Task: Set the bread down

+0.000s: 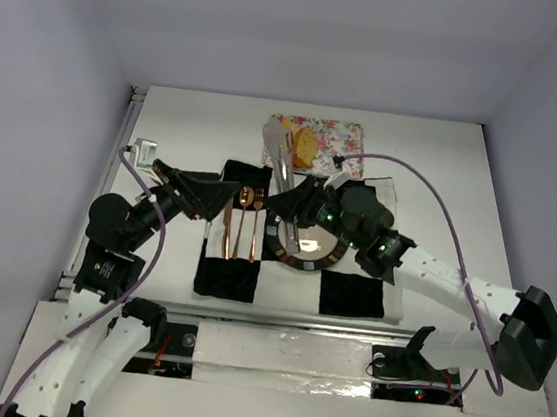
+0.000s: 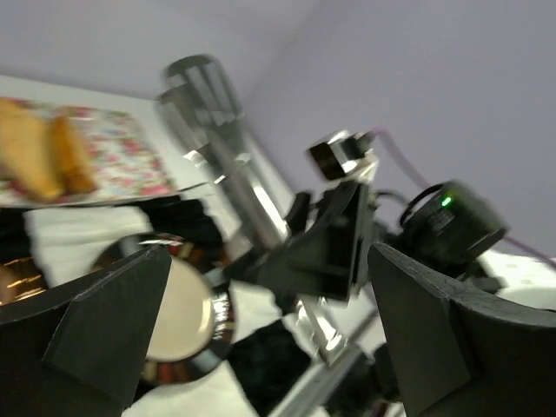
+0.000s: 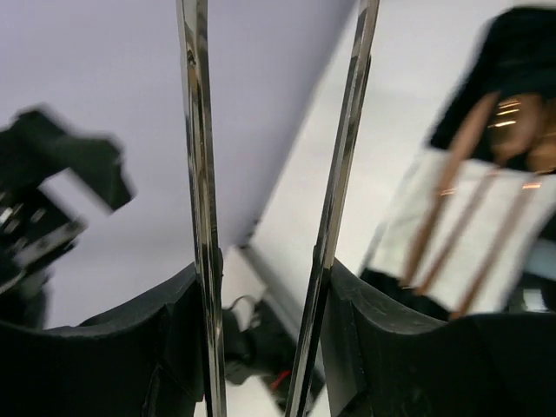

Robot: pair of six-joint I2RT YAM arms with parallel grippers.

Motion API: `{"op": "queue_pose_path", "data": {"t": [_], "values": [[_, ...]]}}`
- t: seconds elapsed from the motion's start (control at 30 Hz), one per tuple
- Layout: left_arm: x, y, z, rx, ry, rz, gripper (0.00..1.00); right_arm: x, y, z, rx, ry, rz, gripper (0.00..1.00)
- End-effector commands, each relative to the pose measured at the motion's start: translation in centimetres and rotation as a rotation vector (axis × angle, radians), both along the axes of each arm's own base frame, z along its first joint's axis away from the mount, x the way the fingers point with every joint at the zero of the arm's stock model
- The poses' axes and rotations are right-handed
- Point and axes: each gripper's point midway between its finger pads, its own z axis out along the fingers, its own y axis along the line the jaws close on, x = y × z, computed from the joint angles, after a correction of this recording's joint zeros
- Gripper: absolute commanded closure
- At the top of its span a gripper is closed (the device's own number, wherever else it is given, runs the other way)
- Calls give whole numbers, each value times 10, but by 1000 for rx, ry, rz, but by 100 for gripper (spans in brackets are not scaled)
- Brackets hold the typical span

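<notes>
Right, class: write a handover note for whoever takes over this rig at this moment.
Left tool: open, empty.
Right tool: shut on the tongs, tips held up in the air.
Bread: both slices on the tray. The plate holds no bread.
Done: tongs in hand.
Left: grip a slice and place it, probably on the plate.

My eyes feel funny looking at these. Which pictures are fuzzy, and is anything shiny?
Left wrist view: smeared all over, the bread and tongs fuzzy. Right wrist view: tongs fairly sharp, copper cutlery blurred. Top view: clear, glare on the glossy front ledge.
</notes>
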Motion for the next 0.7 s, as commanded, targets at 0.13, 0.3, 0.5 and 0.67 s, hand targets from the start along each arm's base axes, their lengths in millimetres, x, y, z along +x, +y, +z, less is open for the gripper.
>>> {"op": "queue_pose_path", "data": {"t": [0.13, 0.3, 0.5, 0.67], "values": [[4, 42, -69, 286, 120, 235, 1, 43, -60, -50, -450, 25, -101, 50], [4, 46, -107, 320, 162, 247, 1, 83, -90, -89, -712, 80, -175, 51], [0, 50, -105, 292, 136, 275, 1, 115, -98, -113, -853, 139, -171, 51], [-3, 47, -103, 292, 112, 250, 1, 140, -95, -137, -941, 194, -171, 50]]}}
